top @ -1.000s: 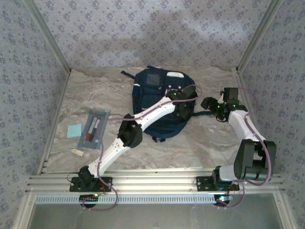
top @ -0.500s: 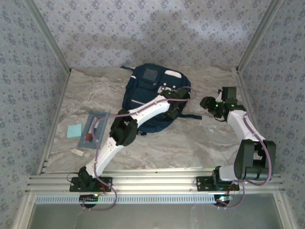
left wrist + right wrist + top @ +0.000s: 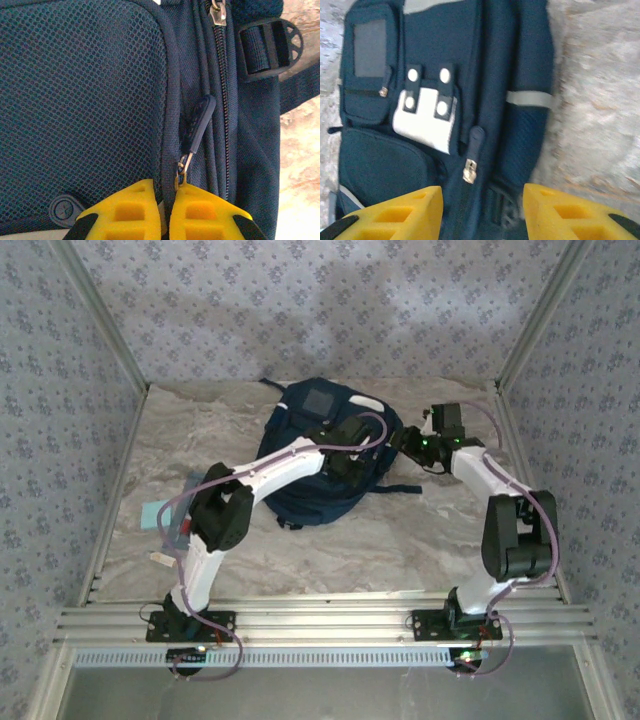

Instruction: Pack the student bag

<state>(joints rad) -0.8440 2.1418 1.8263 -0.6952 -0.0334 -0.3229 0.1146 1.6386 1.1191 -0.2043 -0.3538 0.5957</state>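
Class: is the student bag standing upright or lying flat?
Lying flat: the student bag rests on the table with its front and grey patch facing up at the overhead camera.

Soft even light, faint shadows, left wrist view sharp — student bag (image 3: 495, 75) blurred in right wrist view

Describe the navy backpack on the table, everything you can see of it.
The student bag is navy woven fabric, lying flat on the marble-patterned table, front up. It has a grey square patch, a white snap-tabbed flap, pale stripes, a mesh panel, a plastic buckle and a dark strap trailing onto the table. The left tool is shut on the bag's piped fabric edge, beside a zipper pull and its metal ring; the right tool hovers open above.
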